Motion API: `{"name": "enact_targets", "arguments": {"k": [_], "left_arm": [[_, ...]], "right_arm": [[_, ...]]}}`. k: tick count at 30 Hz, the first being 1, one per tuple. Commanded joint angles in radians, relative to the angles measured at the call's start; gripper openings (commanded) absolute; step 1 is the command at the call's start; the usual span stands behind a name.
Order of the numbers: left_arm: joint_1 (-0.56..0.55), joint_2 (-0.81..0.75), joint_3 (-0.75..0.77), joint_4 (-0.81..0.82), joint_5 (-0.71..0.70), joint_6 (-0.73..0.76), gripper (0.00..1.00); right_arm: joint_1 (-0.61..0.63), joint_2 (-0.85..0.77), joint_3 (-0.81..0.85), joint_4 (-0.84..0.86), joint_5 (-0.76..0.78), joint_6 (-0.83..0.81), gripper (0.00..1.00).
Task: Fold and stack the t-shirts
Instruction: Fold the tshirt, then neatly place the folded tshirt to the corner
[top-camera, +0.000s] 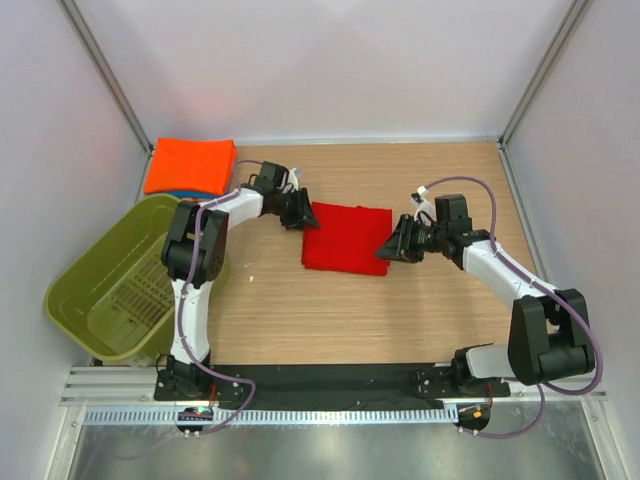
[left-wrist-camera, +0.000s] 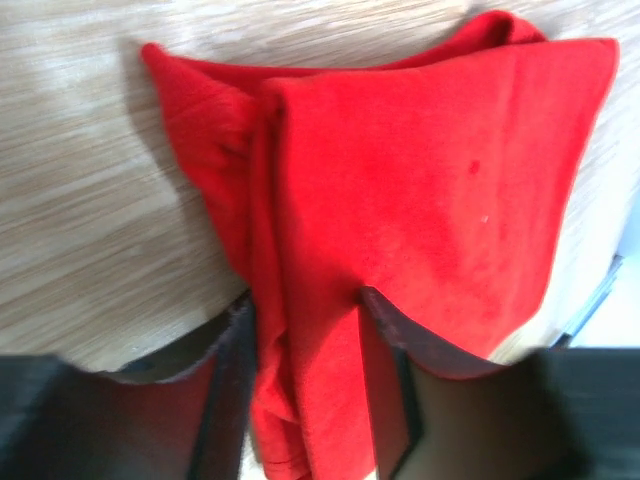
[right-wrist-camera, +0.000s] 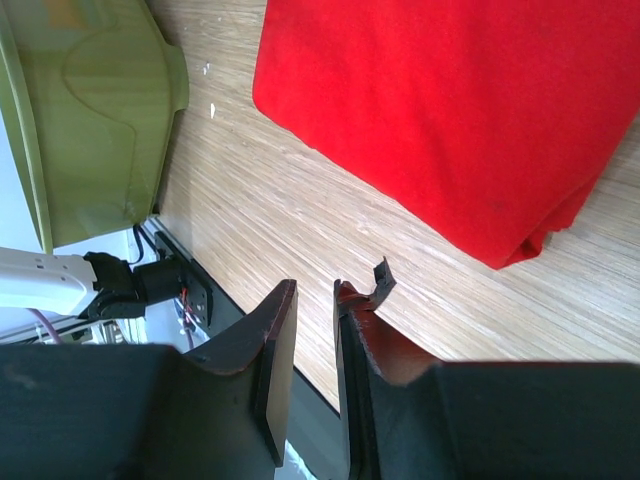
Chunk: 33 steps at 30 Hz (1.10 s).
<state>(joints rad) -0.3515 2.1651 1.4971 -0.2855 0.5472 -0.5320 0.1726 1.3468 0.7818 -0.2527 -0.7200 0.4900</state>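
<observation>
The deep red t-shirt (top-camera: 345, 237) lies folded into a rectangle at the table's middle. It also fills the left wrist view (left-wrist-camera: 420, 180) and shows in the right wrist view (right-wrist-camera: 450, 110). My left gripper (top-camera: 298, 212) is at its left edge, and a bunched fold of red cloth sits between the jaws (left-wrist-camera: 305, 300). My right gripper (top-camera: 393, 247) is just off the shirt's near right corner, with the jaws almost together and nothing in them (right-wrist-camera: 315, 290). The orange t-shirt (top-camera: 190, 165) lies folded at the back left, with a sliver of the blue t-shirt (top-camera: 185, 192) under it.
The olive-green basket (top-camera: 110, 290) lies tilted at the left, off the table's edge beside the left arm, and shows in the right wrist view (right-wrist-camera: 90, 110). White walls enclose the table on three sides. A black rail (top-camera: 330, 380) runs along the near edge.
</observation>
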Motion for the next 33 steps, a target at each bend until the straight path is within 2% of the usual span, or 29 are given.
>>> {"name": "enact_targets", "arguments": {"k": [1, 2, 4, 5, 8, 10, 15, 20, 22, 24, 27, 33], "left_arm": [[-0.026, 0.059, -0.043, -0.040, -0.085, -0.017, 0.38], [-0.027, 0.056, -0.040, -0.044, -0.099, -0.026, 0.22], [-0.035, 0.035, -0.028, -0.066, -0.153, -0.052, 0.08], [-0.040, 0.027, 0.021, -0.143, -0.174, -0.051, 0.00], [-0.052, 0.003, 0.139, -0.304, -0.332, -0.017, 0.00], [-0.056, 0.007, 0.280, -0.472, -0.457, 0.007, 0.00], [-0.058, 0.068, 0.518, -0.682, -0.618, 0.099, 0.00], [-0.055, 0.173, 0.842, -0.891, -0.780, 0.243, 0.00], [-0.057, 0.216, 0.955, -0.931, -0.838, 0.285, 0.00], [-0.053, 0.226, 0.991, -0.948, -0.903, 0.357, 0.00], [-0.040, 0.203, 0.979, -0.902, -0.995, 0.435, 0.00], [0.032, 0.124, 1.008, -0.787, -1.014, 0.564, 0.00]], "right_arm": [[-0.004, -0.031, 0.037, -0.002, 0.005, -0.022, 0.29], [-0.002, -0.032, 0.040, 0.001, 0.004, -0.021, 0.29], [-0.004, -0.037, 0.045, -0.005, -0.001, -0.022, 0.29], [-0.002, -0.041, 0.045, -0.008, -0.001, -0.024, 0.28], [-0.004, -0.067, 0.043, -0.010, -0.001, -0.013, 0.29], [-0.004, -0.078, 0.042, -0.005, -0.002, -0.001, 0.29], [-0.004, -0.101, 0.056, -0.010, -0.002, 0.018, 0.29], [-0.004, -0.097, 0.071, -0.008, -0.001, 0.024, 0.29], [-0.002, -0.095, 0.073, -0.003, 0.001, 0.024, 0.29], [-0.002, -0.084, 0.079, 0.000, 0.002, 0.016, 0.29], [-0.004, -0.072, 0.085, 0.001, 0.008, 0.010, 0.29], [-0.002, -0.055, 0.105, 0.003, 0.007, 0.001, 0.29]]}}
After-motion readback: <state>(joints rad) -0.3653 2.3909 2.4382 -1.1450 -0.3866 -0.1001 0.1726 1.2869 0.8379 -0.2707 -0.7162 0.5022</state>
